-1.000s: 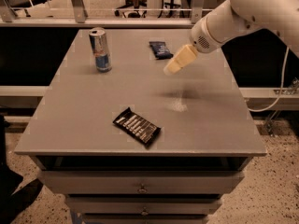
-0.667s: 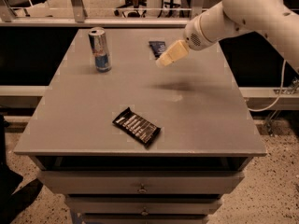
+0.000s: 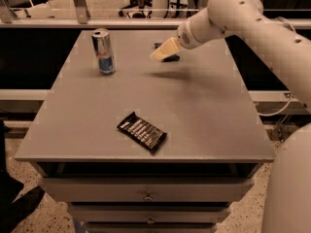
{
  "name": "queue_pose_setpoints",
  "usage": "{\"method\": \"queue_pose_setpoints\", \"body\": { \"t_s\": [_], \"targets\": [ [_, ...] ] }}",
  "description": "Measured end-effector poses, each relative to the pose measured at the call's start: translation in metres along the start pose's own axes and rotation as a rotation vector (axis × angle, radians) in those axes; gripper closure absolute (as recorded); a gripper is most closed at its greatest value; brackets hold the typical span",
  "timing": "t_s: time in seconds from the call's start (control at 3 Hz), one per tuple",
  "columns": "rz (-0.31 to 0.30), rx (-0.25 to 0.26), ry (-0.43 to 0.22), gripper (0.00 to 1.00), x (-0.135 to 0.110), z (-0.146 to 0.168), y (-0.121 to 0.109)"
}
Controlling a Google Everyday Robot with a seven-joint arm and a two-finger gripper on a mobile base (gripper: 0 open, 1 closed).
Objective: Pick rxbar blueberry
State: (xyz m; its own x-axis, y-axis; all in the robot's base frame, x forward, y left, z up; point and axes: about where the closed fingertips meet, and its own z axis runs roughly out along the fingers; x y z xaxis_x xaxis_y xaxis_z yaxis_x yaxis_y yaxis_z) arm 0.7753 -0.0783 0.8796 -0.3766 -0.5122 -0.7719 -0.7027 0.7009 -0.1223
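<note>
- Gripper (image 3: 165,49) hangs low over the far side of the table (image 3: 204,120), at the end of the white arm (image 3: 243,18) that reaches in from the right; it shows only as a pale wedge, so I cannot tell how far open it is, and nothing looks to be in its hold
- Nearest the front edge lies the larger black wrapper (image 3: 142,130) with silvery print, flat and turned at an angle; it is not the target and sits well apart from the gripper
- Further back on the left stands a can (image 3: 103,51), upright, well clear of the arm's line
- Farthest back, the rxbar blueberry (image 3: 171,58) lies flat on the table just under and behind the gripper, which covers most of it; only dark slivers show at the gripper's edges
- Step in hand, as I judge it: the final approach, with the gripper lined up over the bar and the grasp not yet made
- Next move likely calls for a short descent to the tabletop, the jaws straddling the bar's narrow width, then a firm close on the thin wrapper before any lift; a flat packet leaves little edge to catch, so a shallow descent could miss it
</note>
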Motion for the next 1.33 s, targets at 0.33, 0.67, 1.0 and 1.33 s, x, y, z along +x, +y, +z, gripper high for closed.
{"method": "queue_pose_setpoints", "body": {
  "t_s": [0.33, 0.67, 1.0, 1.33],
  "targets": [
    [0.053, 0.016, 0.016, 0.00, 0.005, 0.026, -0.015],
    [0.092, 0.016, 0.026, 0.00, 0.011, 0.042, -0.021],
    [0.127, 0.015, 0.032, 0.20, 0.017, 0.054, -0.025],
    [0.138, 0.015, 0.022, 0.43, 0.016, 0.057, -0.026]
  ]
}}
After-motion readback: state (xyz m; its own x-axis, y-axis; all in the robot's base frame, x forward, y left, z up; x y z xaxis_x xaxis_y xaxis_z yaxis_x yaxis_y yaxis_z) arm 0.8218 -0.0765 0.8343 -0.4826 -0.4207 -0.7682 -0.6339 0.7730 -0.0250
